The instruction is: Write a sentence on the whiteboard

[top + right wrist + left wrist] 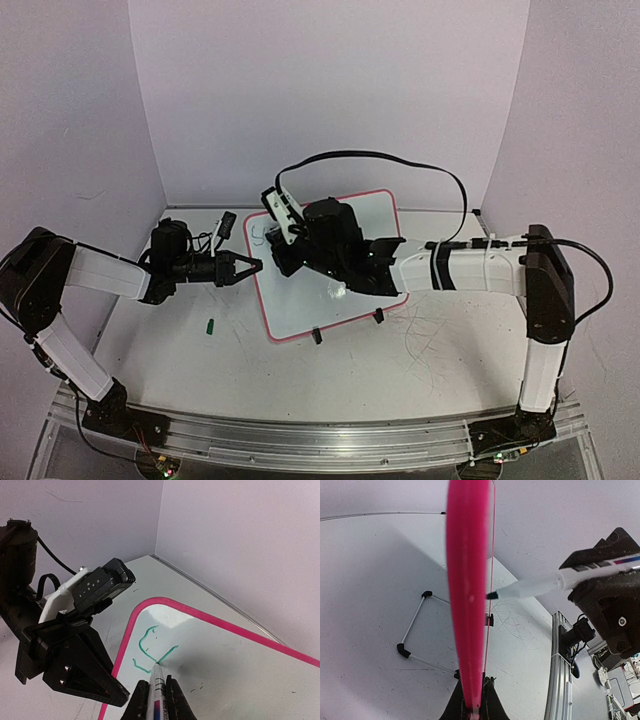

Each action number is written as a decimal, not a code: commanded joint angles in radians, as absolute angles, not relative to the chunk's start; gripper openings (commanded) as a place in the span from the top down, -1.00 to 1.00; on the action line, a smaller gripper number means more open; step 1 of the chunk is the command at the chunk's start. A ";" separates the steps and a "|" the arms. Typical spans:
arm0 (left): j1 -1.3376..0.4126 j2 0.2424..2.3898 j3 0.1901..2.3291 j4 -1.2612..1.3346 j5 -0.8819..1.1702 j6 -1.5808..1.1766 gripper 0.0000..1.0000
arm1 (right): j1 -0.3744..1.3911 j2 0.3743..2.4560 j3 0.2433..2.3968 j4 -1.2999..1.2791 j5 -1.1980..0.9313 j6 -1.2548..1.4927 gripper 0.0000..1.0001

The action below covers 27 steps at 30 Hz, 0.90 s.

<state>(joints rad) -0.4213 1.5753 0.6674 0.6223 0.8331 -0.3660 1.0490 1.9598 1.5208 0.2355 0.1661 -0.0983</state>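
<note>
The whiteboard, white with a pink rim, stands propped on the table's middle. My left gripper is shut on its left rim, seen edge-on as a pink bar in the left wrist view, where the jaws clamp it. My right gripper is shut on a white marker, its tip touching the board near the top left corner. The sentence is only green strokes: a U-like curve, a slanted line and a short hooked stroke. The marker also shows in the left wrist view. My right gripper covers part of the writing from above.
A small green cap lies on the table left of the board. Two black clip feet hold the board's near edge, and a wire stand sits behind it. A black cable arches over. Walls close the back and sides.
</note>
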 commanded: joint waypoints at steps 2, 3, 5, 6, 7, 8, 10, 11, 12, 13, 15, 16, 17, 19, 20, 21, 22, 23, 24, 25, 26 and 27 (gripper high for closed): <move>-0.428 1.565 0.703 0.606 0.790 -0.304 1.00 | 1.045 1.932 1.491 0.230 0.192 -0.078 1.00; -0.428 1.564 0.703 0.606 0.790 -0.304 1.00 | 1.046 1.930 1.488 0.229 0.193 -0.077 1.00; -0.428 1.565 0.702 0.606 0.790 -0.304 1.00 | 1.046 1.927 1.481 0.229 0.197 -0.075 1.00; -0.428 1.565 0.702 0.606 0.790 -0.304 1.00 | 1.046 1.924 1.478 0.229 0.202 -0.075 1.00; -0.428 1.565 0.703 0.605 0.790 -0.304 1.00 | 1.047 1.922 1.475 0.229 0.207 -0.074 1.00; -0.428 1.565 0.703 0.605 0.790 -0.304 1.00 | 1.047 1.919 1.471 0.229 0.214 -0.073 1.00; -0.428 1.565 0.704 0.604 0.791 -0.304 1.00 | 1.047 1.916 1.467 0.229 0.227 -0.074 1.00; -0.428 1.565 0.704 0.604 0.790 -0.304 1.00 | 1.047 1.913 1.465 0.229 0.234 -0.076 1.00; -0.428 1.565 0.704 0.603 0.790 -0.304 1.00 | 1.047 1.910 1.464 0.229 0.238 -0.078 1.00; -0.428 1.565 0.703 0.604 0.790 -0.303 1.00 | 1.047 1.908 1.464 0.229 0.246 -0.079 1.00; -0.428 1.565 0.703 0.603 0.790 -0.303 1.00 | 1.047 1.905 1.468 0.229 0.259 -0.083 1.00; -0.429 1.565 0.703 0.603 0.790 -0.303 1.00 | 1.046 1.905 1.471 0.230 0.265 -0.087 1.00; -0.428 1.566 0.703 0.602 0.790 -0.302 1.00 | 1.046 1.905 1.476 0.234 0.270 -0.090 1.00; -0.428 1.567 0.704 0.602 0.791 -0.302 1.00 | 1.046 1.904 1.487 0.248 0.275 -0.093 1.00; -0.428 1.567 0.704 0.603 0.791 -0.302 1.00 | 1.046 1.904 1.492 0.255 0.274 -0.095 1.00; -0.428 1.566 0.703 0.603 0.791 -0.302 1.00 | 1.046 1.902 1.498 0.260 0.267 -0.095 1.00; -0.428 1.564 0.703 0.603 0.791 -0.302 1.00 | 1.047 1.897 1.500 0.267 0.245 -0.098 1.00; -0.428 1.563 0.703 0.603 0.790 -0.302 1.00 | 1.047 1.891 1.498 0.276 0.222 -0.099 1.00; -0.428 1.563 0.703 0.603 0.790 -0.302 1.00 | 1.047 1.886 1.492 0.286 0.201 -0.096 1.00; -0.429 1.562 0.702 0.602 0.790 -0.302 1.00 | 1.047 1.884 1.487 0.289 0.180 -0.091 1.00; -0.428 1.561 0.702 0.601 0.790 -0.302 1.00 | 1.047 1.885 1.488 0.291 0.162 -0.089 1.00; -0.428 1.560 0.701 0.601 0.791 -0.301 1.00 | 1.047 1.888 1.491 0.291 0.156 -0.088 1.00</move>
